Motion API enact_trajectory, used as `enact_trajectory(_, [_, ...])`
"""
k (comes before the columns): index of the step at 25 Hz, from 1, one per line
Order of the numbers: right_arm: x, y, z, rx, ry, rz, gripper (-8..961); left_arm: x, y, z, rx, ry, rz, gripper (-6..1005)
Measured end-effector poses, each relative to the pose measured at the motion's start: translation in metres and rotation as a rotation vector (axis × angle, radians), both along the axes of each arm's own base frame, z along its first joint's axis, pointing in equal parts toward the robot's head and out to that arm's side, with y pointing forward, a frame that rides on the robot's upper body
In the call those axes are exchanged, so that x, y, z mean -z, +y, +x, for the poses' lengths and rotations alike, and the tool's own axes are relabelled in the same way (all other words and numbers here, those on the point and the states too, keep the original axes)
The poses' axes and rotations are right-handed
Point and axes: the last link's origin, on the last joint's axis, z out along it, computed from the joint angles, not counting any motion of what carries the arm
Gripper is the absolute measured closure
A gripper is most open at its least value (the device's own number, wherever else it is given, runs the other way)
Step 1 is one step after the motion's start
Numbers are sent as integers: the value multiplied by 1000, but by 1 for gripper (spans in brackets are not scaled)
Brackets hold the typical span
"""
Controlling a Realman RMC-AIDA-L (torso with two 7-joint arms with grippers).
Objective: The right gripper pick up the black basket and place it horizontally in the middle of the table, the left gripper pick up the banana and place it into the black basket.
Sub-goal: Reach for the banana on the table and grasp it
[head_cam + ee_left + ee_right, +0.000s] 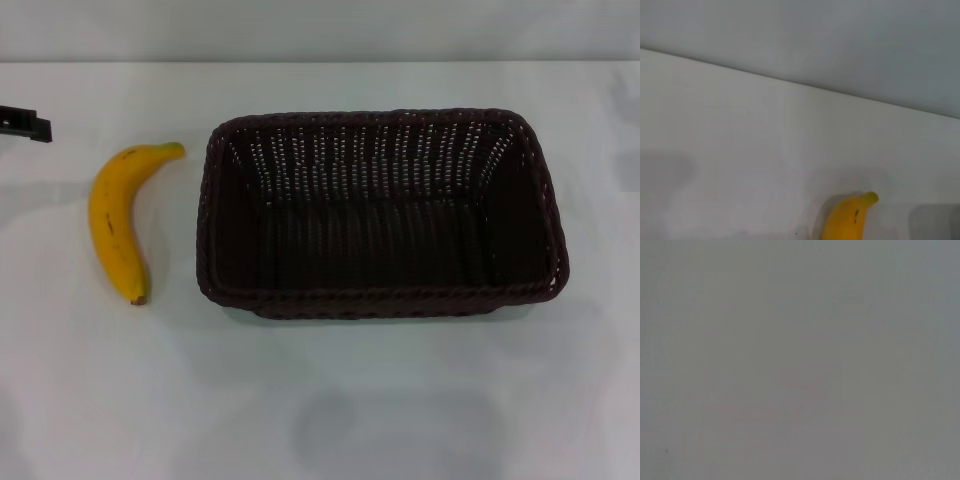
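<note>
White table (320, 400), pale wall behind, black basket (382, 212) lengthwise mid-table, banana (118, 217) just left, left gripper (25, 124) at edge, jaws indiscernible

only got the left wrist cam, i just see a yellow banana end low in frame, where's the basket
Observer: In the head view the black basket stands on the table to the robot's right of the banana, with a bare strip of table between them.
Operator: anything in it
Observer: No, it is empty, and its long side runs left to right.
Operator: where's my left gripper
Observer: Only a black part shows at the head view's left edge, likely the left gripper. It is farther left than the banana and not touching it.
</note>
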Motion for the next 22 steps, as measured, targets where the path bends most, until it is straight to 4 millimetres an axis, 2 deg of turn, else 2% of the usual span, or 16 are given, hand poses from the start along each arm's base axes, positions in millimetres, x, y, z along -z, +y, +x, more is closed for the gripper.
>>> enact_trajectory(5, [-17,7,-11,58,26,-91,410,1,3,0,-10,3,-5,128])
enact_trajectory(9, [-32,14,-15,71,116,-170,410,1,4,1,-11,6,-7,128])
enact_trajectory(14, [-34,8,-2,-44,196,-271,410,10,6,1,-17,-4,-27,128])
enact_trajectory(17, [-32,-2,14,-137,215,-272,410,16,7,2,-34,-6,-49,128])
enact_trajectory(22, [-17,-9,37,-167,186,-261,410,25,10,6,-104,61,-124,128])
